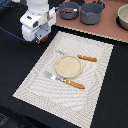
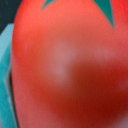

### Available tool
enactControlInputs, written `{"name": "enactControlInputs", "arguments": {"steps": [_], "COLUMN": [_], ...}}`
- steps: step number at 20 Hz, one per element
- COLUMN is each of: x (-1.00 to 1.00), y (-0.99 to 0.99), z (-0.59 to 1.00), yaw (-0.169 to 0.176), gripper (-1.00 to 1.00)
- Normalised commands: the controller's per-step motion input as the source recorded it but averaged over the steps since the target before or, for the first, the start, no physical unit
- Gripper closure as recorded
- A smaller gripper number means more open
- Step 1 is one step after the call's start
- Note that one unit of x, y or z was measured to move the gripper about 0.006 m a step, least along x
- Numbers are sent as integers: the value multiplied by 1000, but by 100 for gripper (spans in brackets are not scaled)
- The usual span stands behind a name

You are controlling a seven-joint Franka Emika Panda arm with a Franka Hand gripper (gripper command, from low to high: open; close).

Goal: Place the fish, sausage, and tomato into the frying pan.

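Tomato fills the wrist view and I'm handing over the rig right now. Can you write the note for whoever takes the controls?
Gripper: above the dark table, off the placemat's far corner on the exterior view's left. Its fingers are closed on the tomato.
Tomato: right up against the wrist camera; it is held.
Frying pan: on the brown board at the back, beside the pot.
Fish and sausage: fish not seen in either view; what looks like the sausage is in the pan.
Done: tomato grasped.
Left: get the tomato to the pan, then find the fish.
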Motion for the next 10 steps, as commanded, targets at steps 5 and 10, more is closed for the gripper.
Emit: {"name": "enactControlInputs", "arguments": {"steps": [5,10], "x": [270,423], "y": [503,657], "z": [1000,1000], "yaw": [-6,-11], "gripper": [100,100]}}
